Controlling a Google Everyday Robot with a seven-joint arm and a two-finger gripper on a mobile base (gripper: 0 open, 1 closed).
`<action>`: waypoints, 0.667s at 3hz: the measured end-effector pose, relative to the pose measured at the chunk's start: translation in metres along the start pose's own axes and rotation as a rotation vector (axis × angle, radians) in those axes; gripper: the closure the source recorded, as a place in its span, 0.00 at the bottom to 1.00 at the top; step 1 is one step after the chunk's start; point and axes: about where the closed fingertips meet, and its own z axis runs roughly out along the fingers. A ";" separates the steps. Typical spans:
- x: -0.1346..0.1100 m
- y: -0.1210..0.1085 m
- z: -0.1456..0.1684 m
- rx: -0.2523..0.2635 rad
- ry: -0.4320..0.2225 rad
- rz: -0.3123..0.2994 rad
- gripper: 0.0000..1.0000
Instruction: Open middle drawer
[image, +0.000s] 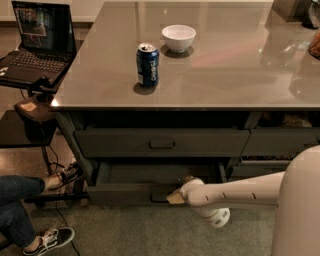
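My gripper (173, 197) is positioned at the small dark pull handle (159, 194) of the wide, shallow dark grey middle drawer (120, 193). This drawer stands partly pulled out below the taller-fronted grey drawer (215, 142). I cannot tell my grip state.

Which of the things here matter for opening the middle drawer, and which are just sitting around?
Part of the job:
- middle drawer, partly out below the counter
- gripper, low at that drawer's front

Just lying about:
- blue can and white bowl on the counter
- laptop on the side stand
- upper drawer, closed
- a person's sneaker on the floor
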 end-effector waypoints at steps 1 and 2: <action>0.004 0.002 -0.004 -0.001 0.009 0.018 1.00; 0.002 0.002 -0.004 -0.002 0.010 0.019 1.00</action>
